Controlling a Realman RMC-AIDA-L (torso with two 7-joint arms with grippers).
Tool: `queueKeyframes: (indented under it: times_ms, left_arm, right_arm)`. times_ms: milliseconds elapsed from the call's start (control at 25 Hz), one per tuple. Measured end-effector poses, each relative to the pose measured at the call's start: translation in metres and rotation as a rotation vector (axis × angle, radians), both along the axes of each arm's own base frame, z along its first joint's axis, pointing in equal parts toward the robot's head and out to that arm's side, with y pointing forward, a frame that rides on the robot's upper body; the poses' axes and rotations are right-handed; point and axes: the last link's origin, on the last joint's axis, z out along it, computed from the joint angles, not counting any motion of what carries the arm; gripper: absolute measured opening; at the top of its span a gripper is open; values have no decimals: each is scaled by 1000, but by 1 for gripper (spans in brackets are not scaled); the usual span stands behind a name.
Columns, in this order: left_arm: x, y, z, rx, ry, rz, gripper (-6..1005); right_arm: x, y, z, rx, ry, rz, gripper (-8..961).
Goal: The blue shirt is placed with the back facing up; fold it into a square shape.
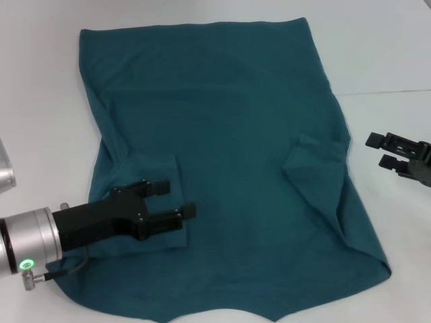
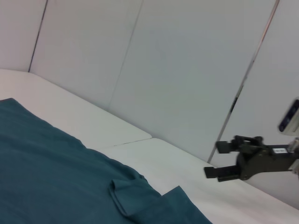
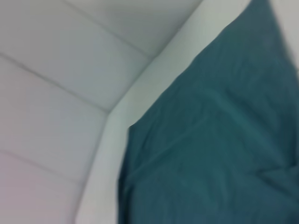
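One blue shirt (image 1: 229, 134); one white table (image 1: 40, 134); two grippers: left gripper (image 1: 176, 198), right gripper (image 1: 378, 151).

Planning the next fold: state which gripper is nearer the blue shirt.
Left. The left gripper hovers over the blue shirt; the right gripper is off its edge.

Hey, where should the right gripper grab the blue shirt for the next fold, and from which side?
Probably the blue shirt's right side edge, near its folded-in sleeve. Come in from the robot's right, where the right gripper hangs open just off the cloth. That edge lies flat on the white table, so pinch it low.
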Motion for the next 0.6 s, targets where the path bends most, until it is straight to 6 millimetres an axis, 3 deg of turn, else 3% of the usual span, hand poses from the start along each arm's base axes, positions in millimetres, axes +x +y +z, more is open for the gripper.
queueKeyframes:
  times_ms: [280,600]
  left_arm:
    - [-6,6,11,3,-19,93,861]
    - [-32,13,34,68,19,268,861]
  right_arm:
    - [-15,-15,9,-27,40,135,930]
    - [-19,-12,2,-55,14,160,930]
